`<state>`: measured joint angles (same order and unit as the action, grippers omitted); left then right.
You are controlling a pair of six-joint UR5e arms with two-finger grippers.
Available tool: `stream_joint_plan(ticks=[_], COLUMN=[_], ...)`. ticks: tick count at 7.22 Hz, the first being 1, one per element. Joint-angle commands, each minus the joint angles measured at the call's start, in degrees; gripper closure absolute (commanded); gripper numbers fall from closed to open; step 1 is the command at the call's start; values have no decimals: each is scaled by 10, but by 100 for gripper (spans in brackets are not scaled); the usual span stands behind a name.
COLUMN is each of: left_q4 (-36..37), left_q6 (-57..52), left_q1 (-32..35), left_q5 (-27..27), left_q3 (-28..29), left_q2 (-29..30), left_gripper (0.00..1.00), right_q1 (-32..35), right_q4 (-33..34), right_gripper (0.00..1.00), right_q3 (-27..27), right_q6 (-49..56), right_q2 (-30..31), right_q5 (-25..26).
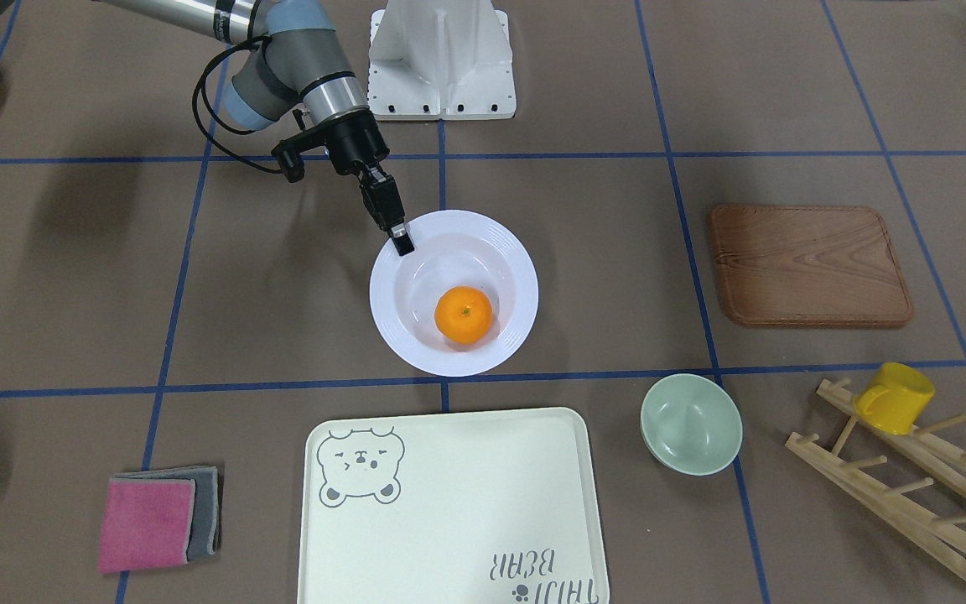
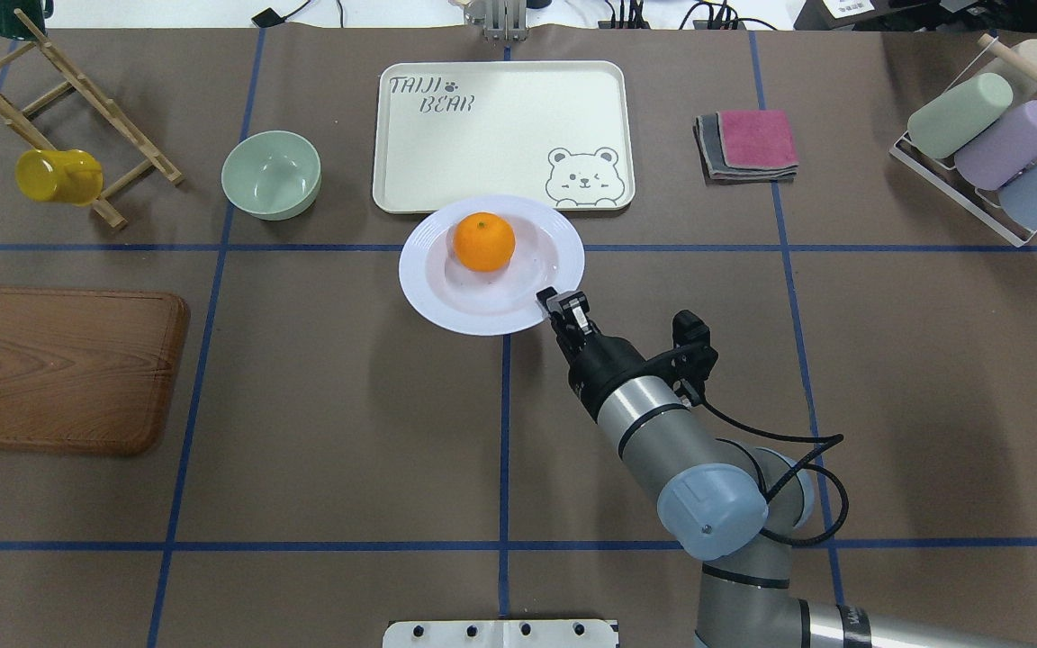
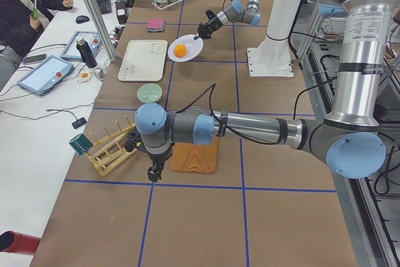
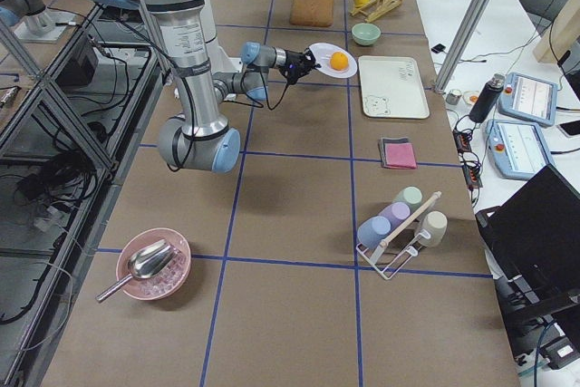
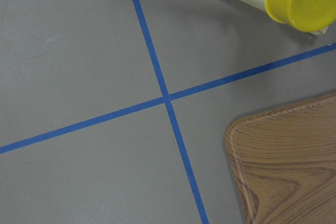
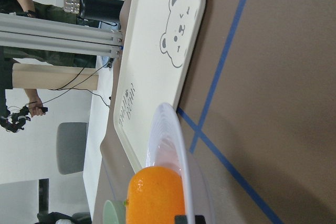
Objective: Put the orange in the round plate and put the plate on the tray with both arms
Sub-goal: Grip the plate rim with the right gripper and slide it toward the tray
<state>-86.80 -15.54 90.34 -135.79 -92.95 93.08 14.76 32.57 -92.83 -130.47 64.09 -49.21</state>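
Observation:
The orange (image 1: 464, 315) lies in the white round plate (image 1: 391, 327), near the middle of the table. My right gripper (image 1: 402, 243) is shut on the plate's rim on the robot's side, also visible from overhead (image 2: 562, 304). The plate (image 2: 446, 306) seems held slightly off the table, its far edge close to the cream bear tray (image 2: 500, 135). In the right wrist view the plate rim (image 6: 168, 124) shows edge-on with the orange (image 6: 156, 195) and the tray (image 6: 152, 56) beyond. My left gripper (image 3: 153, 173) hangs far off beside the wooden board; I cannot tell whether it is open or closed.
A wooden board (image 1: 810, 264), a pale-green bowl (image 1: 691, 424) and a wooden rack with a yellow mug (image 1: 894, 398) lie on the robot's left. Folded cloths (image 1: 160, 520) and a cup rack (image 2: 996, 144) are on its right. A person (image 3: 25, 4) sits beyond the table.

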Motion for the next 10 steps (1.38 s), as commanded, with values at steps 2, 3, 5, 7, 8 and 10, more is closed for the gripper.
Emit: stream_joint_plan(ticks=[2, 3, 5, 7, 8, 10], left_q4=[0, 0, -1, 0, 0, 0], left_q6=[1, 1, 1, 1, 2, 2], left_q1=[0, 0, 0, 0, 0, 0], left_q5=[0, 0, 0, 0, 0, 0], left_q3=[-5, -6, -11, -26, -27, -29], left_q2=[-15, -15, -16, -23, -23, -22], left_gripper=[1, 1, 1, 1, 1, 1], right_q1=[79, 99, 136, 138, 142, 143], right_q4=[4, 23, 126, 137, 137, 139], right_gripper=[100, 100, 100, 100, 100, 0], right_q3=[122, 177, 259, 378, 391, 365], right_q6=[-79, -88, -156, -167, -171, -114], right_q2=[-84, -121, -208, -268, -275, -265], right_q5=[5, 3, -11, -8, -10, -23])
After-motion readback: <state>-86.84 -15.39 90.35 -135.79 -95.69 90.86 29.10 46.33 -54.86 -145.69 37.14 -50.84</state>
